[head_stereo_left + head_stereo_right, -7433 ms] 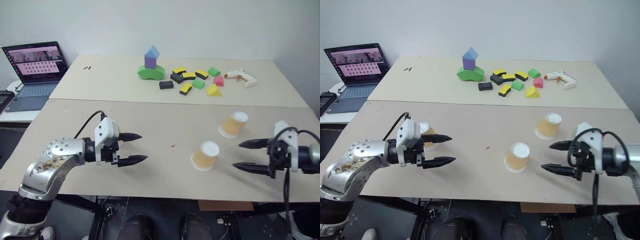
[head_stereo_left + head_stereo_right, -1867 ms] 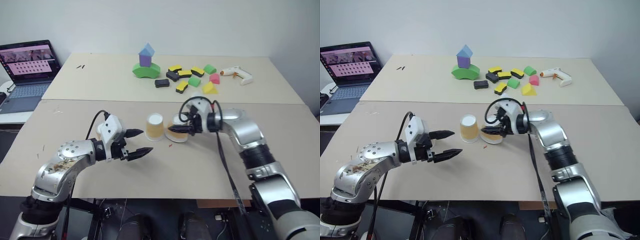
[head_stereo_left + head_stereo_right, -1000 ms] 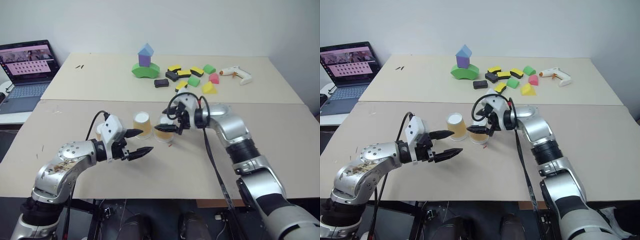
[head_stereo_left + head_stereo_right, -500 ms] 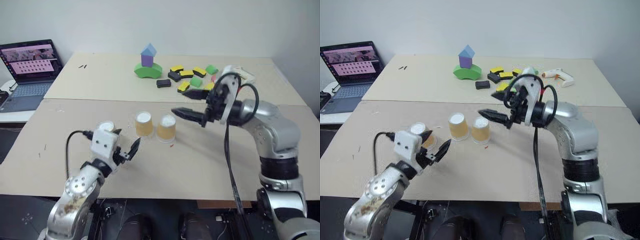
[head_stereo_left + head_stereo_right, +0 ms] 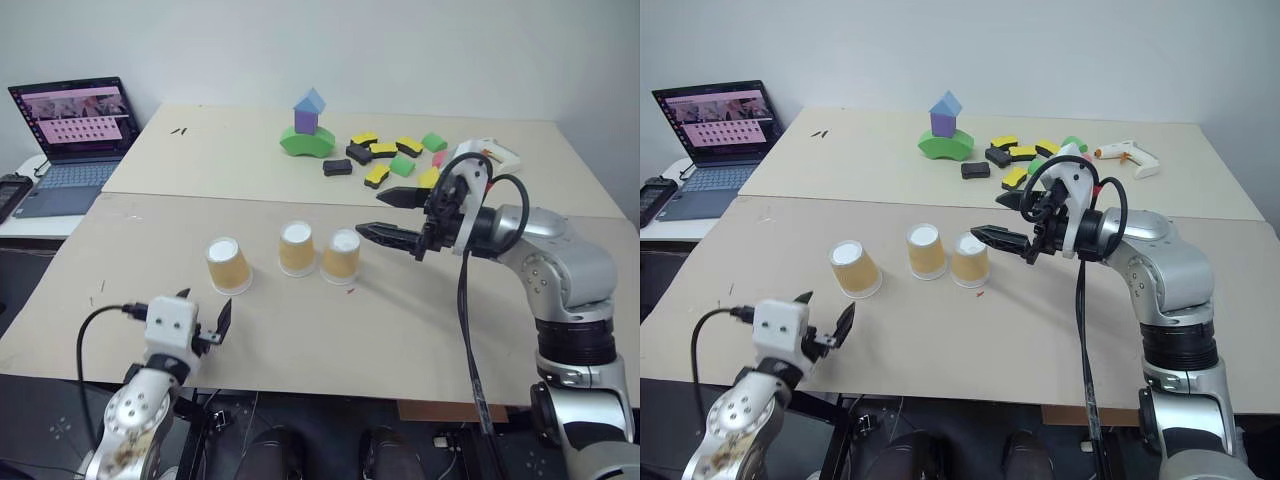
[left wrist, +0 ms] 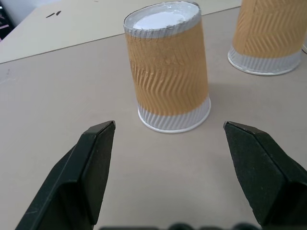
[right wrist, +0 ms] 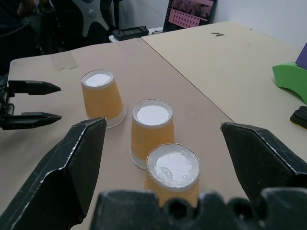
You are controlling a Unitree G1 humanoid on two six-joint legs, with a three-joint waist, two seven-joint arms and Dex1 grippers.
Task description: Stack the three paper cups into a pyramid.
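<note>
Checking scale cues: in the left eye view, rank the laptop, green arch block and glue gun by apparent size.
1. Laptop, largest.
2. and 3. Green arch block and glue gun look alike in size; no ranking.

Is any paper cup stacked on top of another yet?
No, all three paper cups stand upside down separately on the table.

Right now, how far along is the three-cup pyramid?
Done: two upside-down tan paper cups, the middle cup and the right cup, stand side by side as a base on the beige table.
In hand: nothing. The left gripper is open, lined up on the third cup, which stands apart. The right gripper is open, clear of the base.
Left: lift the third cup onto the pair.
</note>
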